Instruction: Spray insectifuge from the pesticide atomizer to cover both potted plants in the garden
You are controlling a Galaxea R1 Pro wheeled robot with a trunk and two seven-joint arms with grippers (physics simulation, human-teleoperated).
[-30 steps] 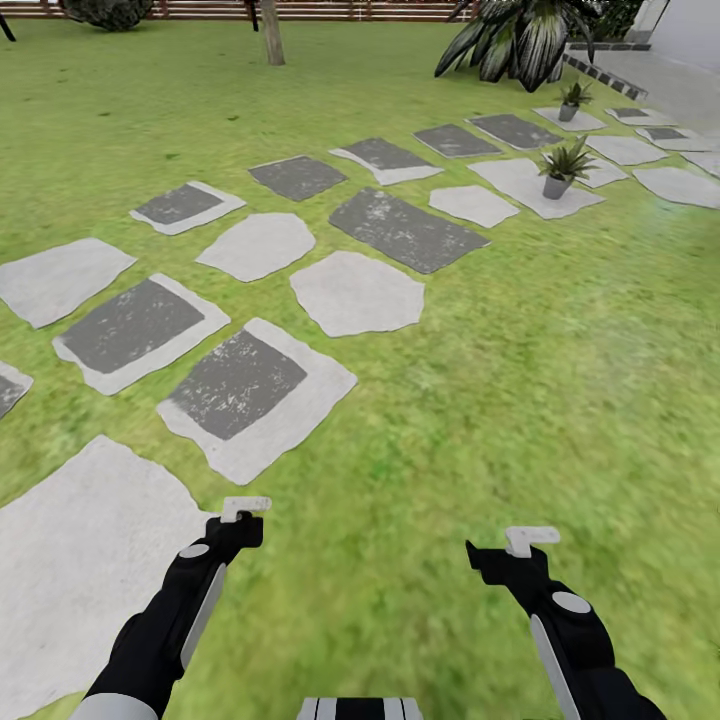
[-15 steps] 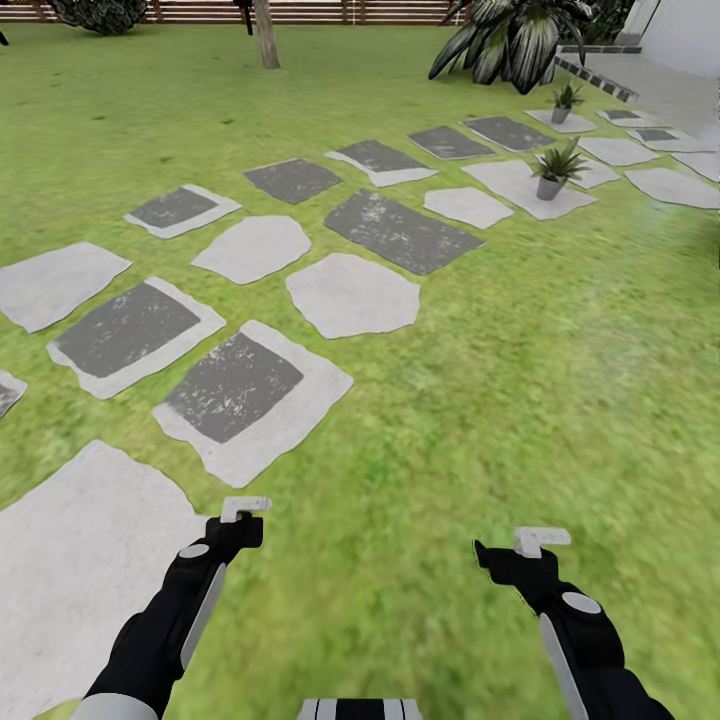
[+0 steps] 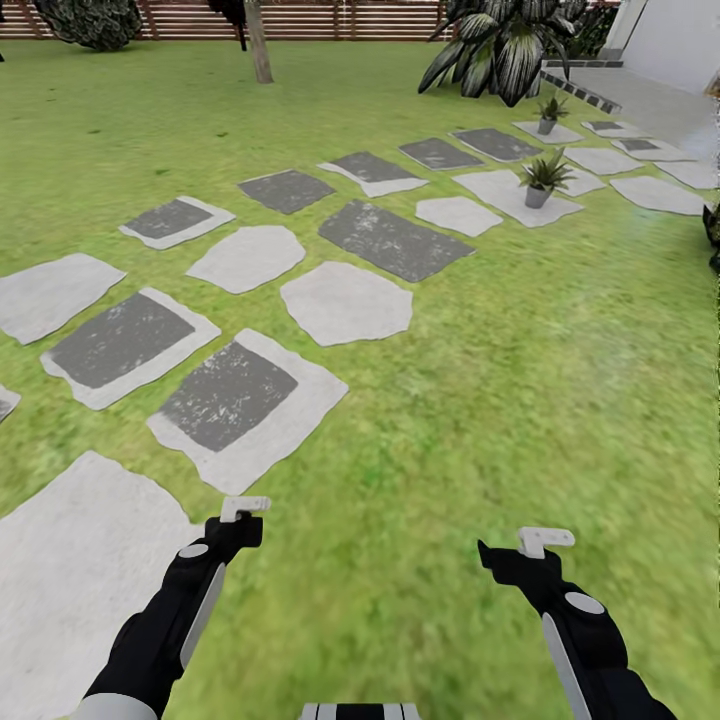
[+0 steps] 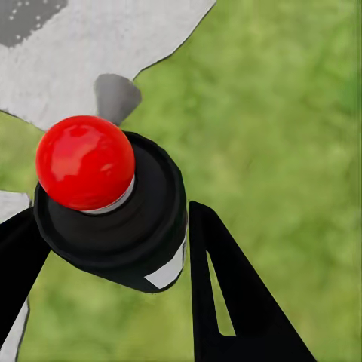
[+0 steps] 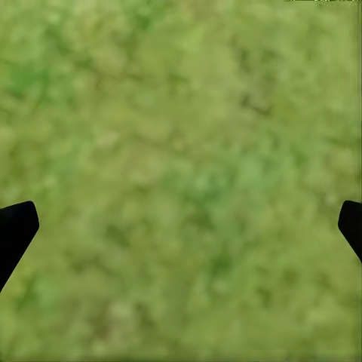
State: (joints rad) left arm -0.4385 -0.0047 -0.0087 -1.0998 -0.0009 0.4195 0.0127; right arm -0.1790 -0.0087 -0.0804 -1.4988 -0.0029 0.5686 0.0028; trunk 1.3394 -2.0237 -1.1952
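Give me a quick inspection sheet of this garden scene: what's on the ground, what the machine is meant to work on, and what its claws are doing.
Surface: lawn with grey and white stepping stones.
Job's things: two potted plants far ahead to the right, each on a pale stone; the farther one sits near the palm.
Clutter: nothing seen.
Claws: left claw is low over grass beside a big stone; a red ball on a black round body sits between its fingers, grip unclear. Right claw is over bare grass, fingers wide apart, empty.
Cables: nothing seen.
Surroundings: wooden fence, tree trunk, bush, palm, paved patio.
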